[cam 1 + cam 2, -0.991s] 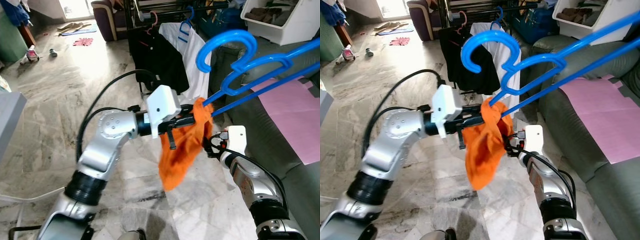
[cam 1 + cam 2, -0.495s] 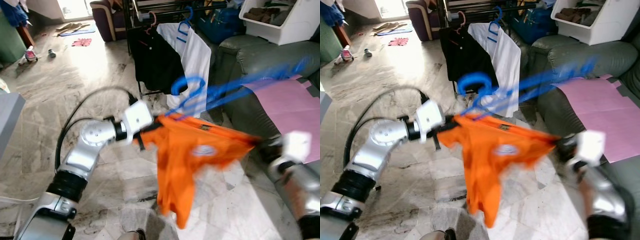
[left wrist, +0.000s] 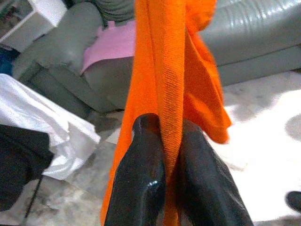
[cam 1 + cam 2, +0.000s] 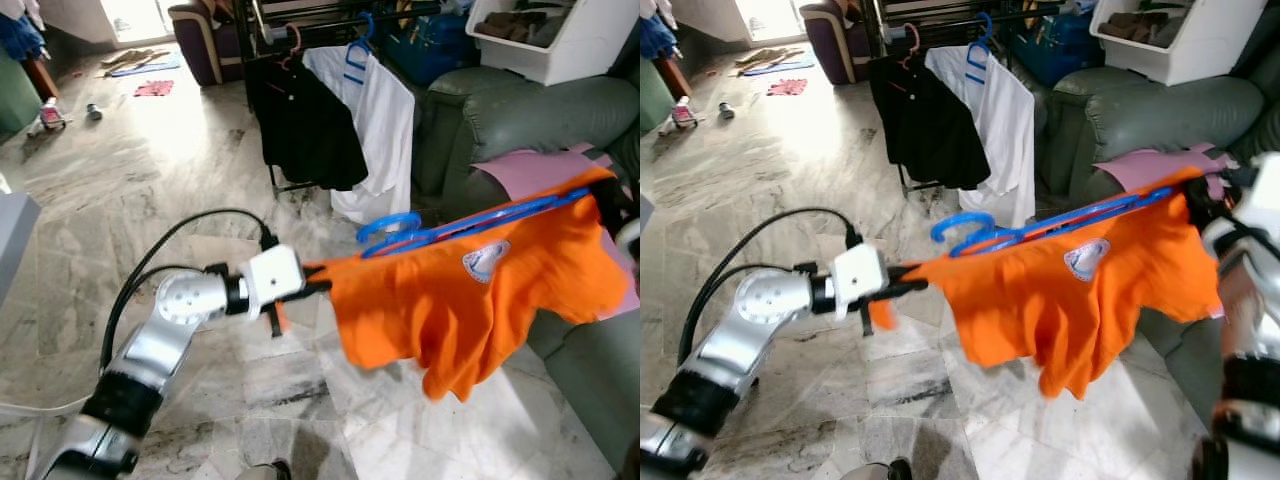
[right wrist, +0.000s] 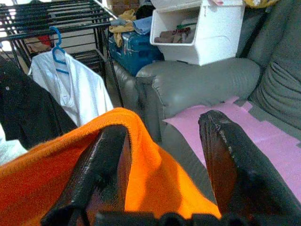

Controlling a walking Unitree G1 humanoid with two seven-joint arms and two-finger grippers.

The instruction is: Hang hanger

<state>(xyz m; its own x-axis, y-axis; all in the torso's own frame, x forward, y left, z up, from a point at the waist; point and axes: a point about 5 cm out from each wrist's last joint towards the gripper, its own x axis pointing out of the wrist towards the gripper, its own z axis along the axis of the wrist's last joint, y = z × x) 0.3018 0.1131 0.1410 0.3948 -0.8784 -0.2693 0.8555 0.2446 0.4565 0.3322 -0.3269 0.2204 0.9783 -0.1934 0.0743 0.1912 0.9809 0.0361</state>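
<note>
An orange shirt hangs stretched between my two arms, over the marble floor. A blue hanger lies along its top edge, hook toward my left, bar running up to the shirt's right end. My left gripper is shut on the shirt's left edge; in the left wrist view both black fingers pinch a fold of the orange cloth. My right gripper is at the shirt's right end. In the right wrist view its fingers stand wide apart, with the orange cloth lying against one.
A dark clothes rack behind holds a black shirt and a white shirt on a blue hanger. A grey sofa with a pink sheet stands at the right, a white bin above it.
My arms have drawn apart, pulling the bunched orange shirt out wide. The blue hanger has dropped from high in front of the camera to lie along the shirt's top.
</note>
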